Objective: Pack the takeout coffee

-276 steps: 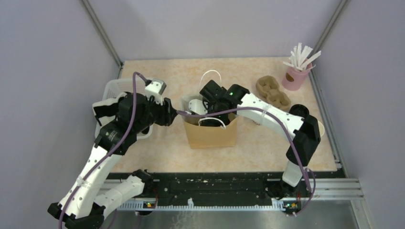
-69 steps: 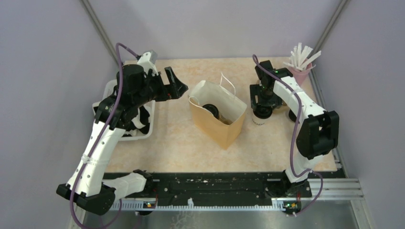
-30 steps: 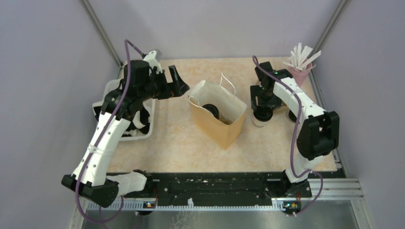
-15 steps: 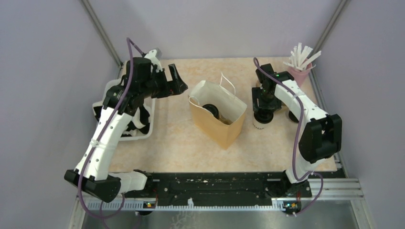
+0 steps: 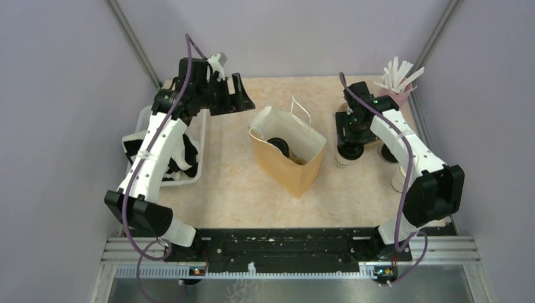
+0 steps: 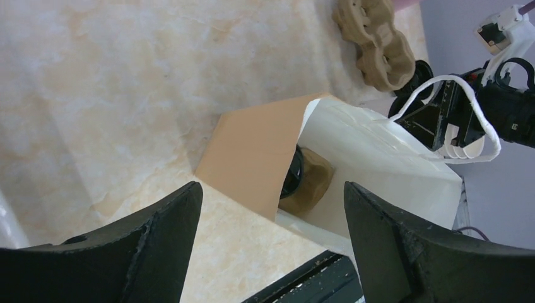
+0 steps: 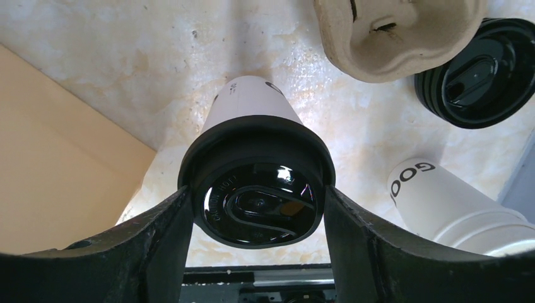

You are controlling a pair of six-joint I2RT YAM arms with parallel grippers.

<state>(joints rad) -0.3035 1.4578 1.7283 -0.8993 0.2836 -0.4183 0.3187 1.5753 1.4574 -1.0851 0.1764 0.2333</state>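
A takeout coffee (image 7: 258,189), white cup with black lid, stands on the table just right of the brown paper bag (image 5: 287,158). My right gripper (image 7: 255,208) is shut on it, both fingers pressed against the lid's rim; from the top view the cup (image 5: 344,159) shows in front of it. Another lidded coffee (image 5: 278,146) sits inside the open bag in a brown pulp holder (image 6: 315,180). My left gripper (image 5: 243,95) hangs open and empty, raised above the table left of the bag (image 6: 252,148).
A pulp cup carrier (image 7: 391,31) lies behind the gripped cup, a stack of black lids (image 7: 473,82) beside it. A lidless white cup (image 7: 454,202) stands upright at right. The pink cup with straws (image 5: 394,91) stands far right. A white basket (image 5: 167,154) is at left.
The right fingers have closed in on the coffee's lid. The left arm has lifted and swung toward the back of the table, its gripper staying open.
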